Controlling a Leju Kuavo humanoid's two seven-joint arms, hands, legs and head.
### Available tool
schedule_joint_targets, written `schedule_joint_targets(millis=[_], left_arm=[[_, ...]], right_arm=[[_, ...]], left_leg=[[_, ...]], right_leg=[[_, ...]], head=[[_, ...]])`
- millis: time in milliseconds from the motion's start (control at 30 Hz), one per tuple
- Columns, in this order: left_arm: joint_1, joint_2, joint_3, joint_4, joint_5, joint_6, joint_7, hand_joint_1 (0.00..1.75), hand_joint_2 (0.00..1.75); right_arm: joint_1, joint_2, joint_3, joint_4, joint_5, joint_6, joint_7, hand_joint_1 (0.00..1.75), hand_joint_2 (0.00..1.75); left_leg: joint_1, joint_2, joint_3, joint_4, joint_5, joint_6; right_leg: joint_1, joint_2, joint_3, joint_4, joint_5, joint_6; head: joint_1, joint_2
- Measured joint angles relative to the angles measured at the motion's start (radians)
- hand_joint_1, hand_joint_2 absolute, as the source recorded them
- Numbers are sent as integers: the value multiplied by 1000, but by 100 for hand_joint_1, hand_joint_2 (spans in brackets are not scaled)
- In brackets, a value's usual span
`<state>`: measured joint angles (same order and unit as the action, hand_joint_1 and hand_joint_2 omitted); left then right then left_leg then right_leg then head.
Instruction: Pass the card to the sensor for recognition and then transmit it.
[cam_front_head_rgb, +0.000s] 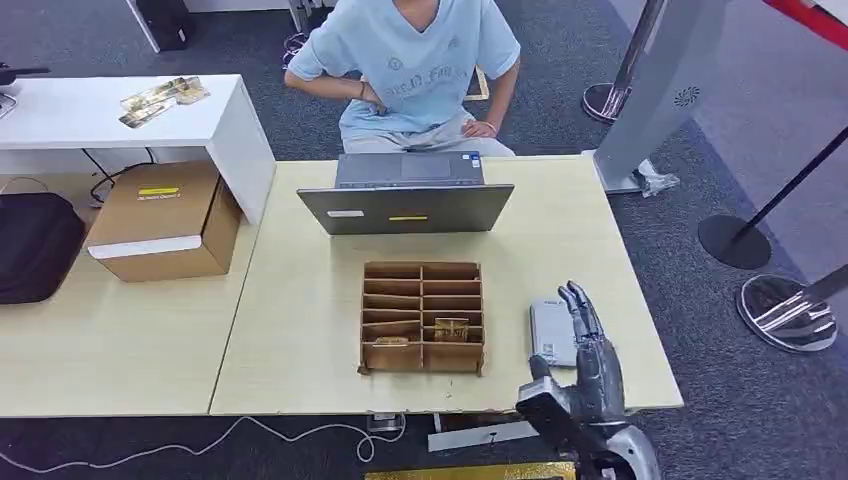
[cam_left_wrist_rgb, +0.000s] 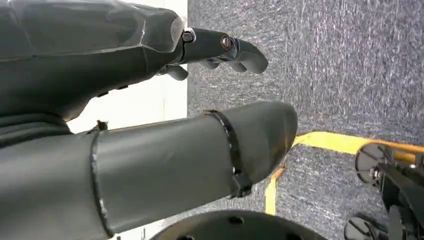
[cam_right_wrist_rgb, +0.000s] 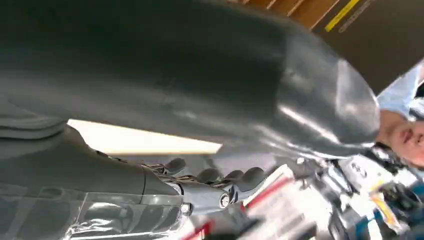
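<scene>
Card (cam_front_head_rgb: 451, 328): a small gold-brown piece stands in a lower right compartment of the cardboard divider box (cam_front_head_rgb: 422, 316), with a second flat card (cam_front_head_rgb: 391, 341) lying in the bottom left compartment; neither is held. Divider box sits mid-table on the pale wood table (cam_front_head_rgb: 300, 320), open at the top. Sensor (cam_front_head_rgb: 552, 332): a flat grey device at 3 o'clock of the box, just beside it, lying on the table. Right hand (cam_front_head_rgb: 587, 350) hovers at the sensor's right edge, fingers extended and pointing to 12 o'clock, thumb off to the left over the sensor's near edge; it holds nothing, and contact with the sensor cannot be judged from the head view. The right wrist view shows the same hand (cam_right_wrist_rgb: 210, 185) with fingers loosely curved and nothing in them. Left hand (cam_left_wrist_rgb: 220, 50) in the left wrist view hangs over grey carpet with fingers gently curled and apart, empty. At 12 o'clock of the box a grey laptop (cam_front_head_rgb: 408, 195) stands with its lid back toward the robot, and behind it sits a person (cam_front_head_rgb: 410, 70) in a light blue shirt. At 9 to 10 o'clock, on the adjoining table, a brown cardboard carton (cam_front_head_rgb: 165, 220) and a black bag (cam_front_head_rgb: 35, 245).
</scene>
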<state>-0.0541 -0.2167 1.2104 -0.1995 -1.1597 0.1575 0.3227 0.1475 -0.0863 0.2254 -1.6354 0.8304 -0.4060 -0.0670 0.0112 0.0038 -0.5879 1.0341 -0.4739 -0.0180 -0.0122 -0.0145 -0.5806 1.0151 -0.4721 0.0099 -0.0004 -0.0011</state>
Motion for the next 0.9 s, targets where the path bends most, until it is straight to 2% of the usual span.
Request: schedule_joint_targets(millis=[133, 333, 400, 533, 633, 667, 733, 900], left_arm=[[-1, -1, 0, 0, -14, -4, 0, 0, 0], [-1, 2, 0, 0, -34, -24, 0, 0, 0], [-1, 2, 0, 0, -38, -26, 0, 0, 0], [-1, 5, 0, 0, -40, -28, 0, 0, 0], [-1, 6, 0, 0, -40, -29, 0, 0, 0], [-1, 6, 0, 0, -40, -29, 0, 0, 0], [-1, 6, 0, 0, -40, -29, 0, 0, 0], [-1, 6, 0, 0, -40, -29, 0, 0, 0]], right_arm=[[-4, 31, 2, 3, 235, -81, 102, 0, 0], [1, 58, 2, 3, 549, -77, 258, 0, 0], [5, 63, 1, 2, 616, -66, 298, 0, 0], [11, 67, -3, -2, 649, -38, 327, 0, 0], [10, 71, -4, -3, 648, -29, 330, 0, 0], [10, 73, -5, -3, 647, -25, 331, 5, 0], [10, 73, -5, -3, 647, -20, 331, 0, 0], [10, 77, -5, -3, 642, -14, 330, 0, 0]], left_leg=[[0, 0, 0, 0, 0, 0], [0, 0, 0, 0, 0, 0], [0, 0, 0, 0, 0, 0], [0, 0, 0, 0, 0, 0], [0, 0, 0, 0, 0, 0], [0, 0, 0, 0, 0, 0], [0, 0, 0, 0, 0, 0], [0, 0, 0, 0, 0, 0]], right_leg=[[0, 0, 0, 0, 0, 0], [0, 0, 0, 0, 0, 0], [0, 0, 0, 0, 0, 0], [0, 0, 0, 0, 0, 0], [0, 0, 0, 0, 0, 0], [0, 0, 0, 0, 0, 0], [0, 0, 0, 0, 0, 0], [0, 0, 0, 0, 0, 0]], head=[[0, 0], [0, 0], [0, 0], [0, 0], [0, 0], [0, 0], [0, 0], [0, 0]])
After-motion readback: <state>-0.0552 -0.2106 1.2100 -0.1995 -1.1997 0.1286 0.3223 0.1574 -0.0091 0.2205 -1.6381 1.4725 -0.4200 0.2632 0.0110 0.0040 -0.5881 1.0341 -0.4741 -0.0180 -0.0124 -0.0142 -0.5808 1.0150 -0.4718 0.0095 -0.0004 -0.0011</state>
